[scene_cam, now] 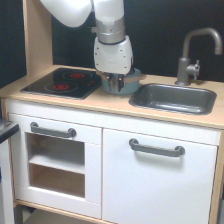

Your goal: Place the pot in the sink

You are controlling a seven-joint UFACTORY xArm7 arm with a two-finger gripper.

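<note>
- Cabinet doors (pixel 157 170) sit nearest me, under the worktop (pixel 100 102).
- My gripper (pixel 116 82) is down at the pot (pixel 129 82), which rests on the worktop between stovetop (pixel 62 82) and sink (pixel 172 97); I cannot tell whether the jaws have closed on it.
- From the gripper, the sink lies just toward the exterior view's right.
- I judge a short lift over the basin's near rim is needed, keeping clear of the faucet (pixel 192 55) behind.

My gripper (pixel 116 84) blocks most of the pot (pixel 131 82), and I can't tell how its jaws stand. The arm's upper part runs off the top edge.
</note>
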